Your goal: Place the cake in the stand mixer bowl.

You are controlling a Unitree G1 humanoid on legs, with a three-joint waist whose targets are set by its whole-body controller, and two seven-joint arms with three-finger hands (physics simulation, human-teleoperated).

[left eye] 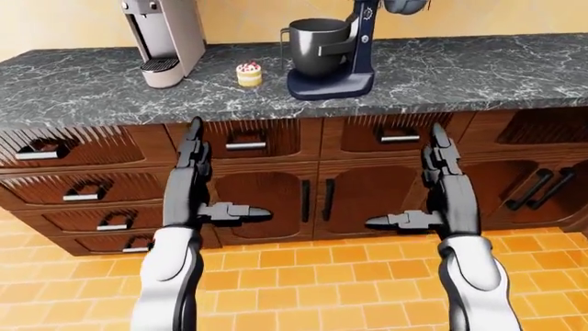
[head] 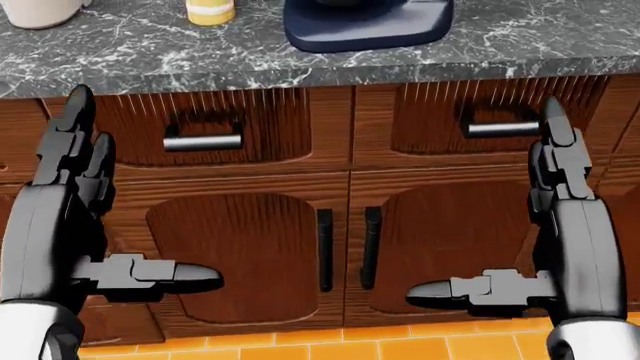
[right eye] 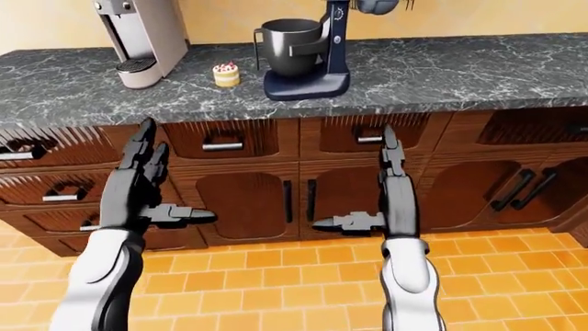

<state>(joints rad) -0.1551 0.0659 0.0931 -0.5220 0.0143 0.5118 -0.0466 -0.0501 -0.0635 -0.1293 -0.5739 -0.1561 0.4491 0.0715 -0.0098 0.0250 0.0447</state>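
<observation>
The cake (left eye: 248, 74) sits on the counter (left eye: 460, 72), between the coffee machine (left eye: 167, 38) on its left and the mixer (left eye: 338, 52) on its right, near both but touching neither. The bowl (left eye: 315, 45) hangs in the mixer's cradle, upright and dark, just right of the cake. Both hands are raised below the counter edge, level with the cabinet doors (head: 240, 255) and drawers (head: 205, 127). The left hand (head: 60, 225) has its fingers straight and pointing up, thumb stuck out sideways toward the middle, holding nothing. The right hand (head: 560, 240) mirrors it: fingers held together, thumb pointing left, empty. Orange tiles (left eye: 303, 289) cover the floor below
</observation>
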